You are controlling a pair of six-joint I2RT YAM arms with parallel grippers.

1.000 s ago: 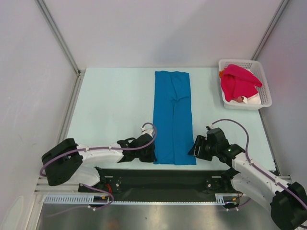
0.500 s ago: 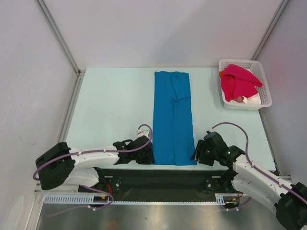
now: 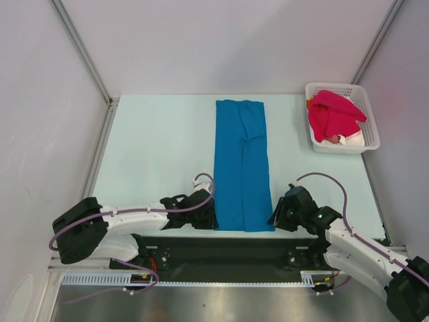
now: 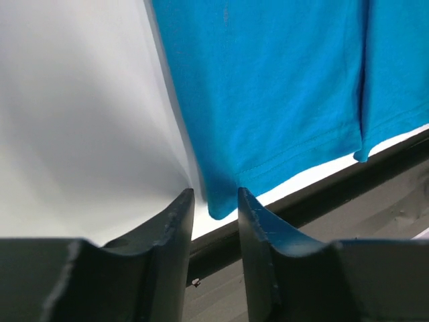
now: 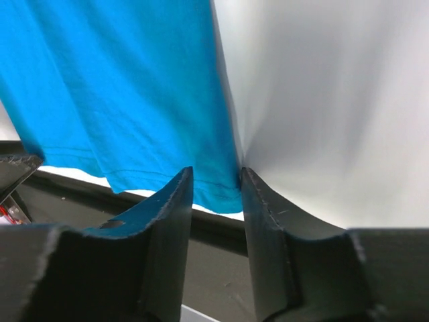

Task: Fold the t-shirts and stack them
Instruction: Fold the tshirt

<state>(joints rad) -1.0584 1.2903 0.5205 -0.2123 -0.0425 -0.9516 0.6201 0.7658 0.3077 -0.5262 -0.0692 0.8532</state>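
We find the blue t-shirt (image 3: pixel 241 164) lying flat in the middle of the tabletop (image 3: pixel 161 147), already folded lengthwise into a long narrow strip with its hem at the near edge. The left hand (image 4: pixel 214 198) and the right hand (image 5: pixel 216 176) sit low at the two near corners. Each shows a narrow gap between its fingers with a corner of cloth in it, not visibly pinched. We judge the crosswise folds not yet made and no stack started. A pink t-shirt (image 3: pixel 332 114) and some white cloth (image 3: pixel 353 139) wait in the basket (image 3: pixel 371 121) at far right.
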